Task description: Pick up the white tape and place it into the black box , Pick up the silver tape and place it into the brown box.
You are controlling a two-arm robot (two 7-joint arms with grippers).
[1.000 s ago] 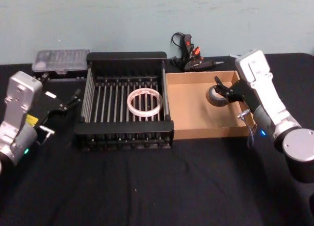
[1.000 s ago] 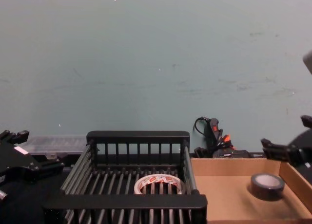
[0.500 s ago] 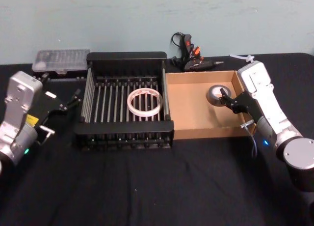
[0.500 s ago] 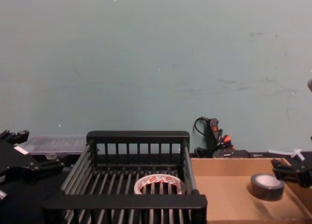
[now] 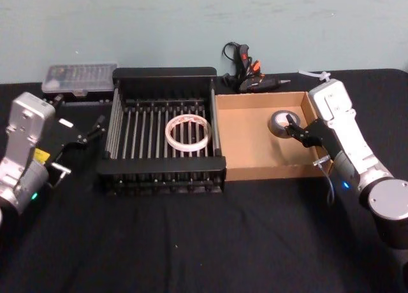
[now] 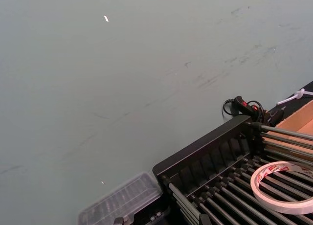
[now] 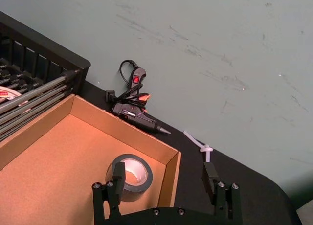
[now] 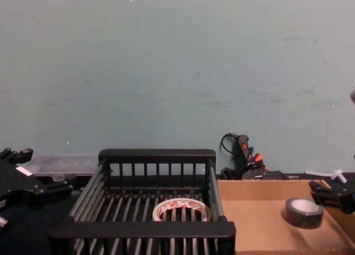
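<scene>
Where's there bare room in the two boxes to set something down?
Brown box: bare floor from its wall beside the black box across to the silver tape; the far right corner is crowded by that roll and the right tool. Black box: bars free left of the white tape.

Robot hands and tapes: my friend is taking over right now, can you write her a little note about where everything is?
Right hand: open, empty, hovering at the right wall of the brown box, next to the silver tape.
Left hand: open, empty, parked left of the black box.
White tape: lying flat on the bars inside the black box.
Silver tape: lying flat inside the brown box, near its far right corner.
Done: both tapes are in their boxes.
Left: nothing to move; probably just draw the right hand clear of the brown box.
</scene>
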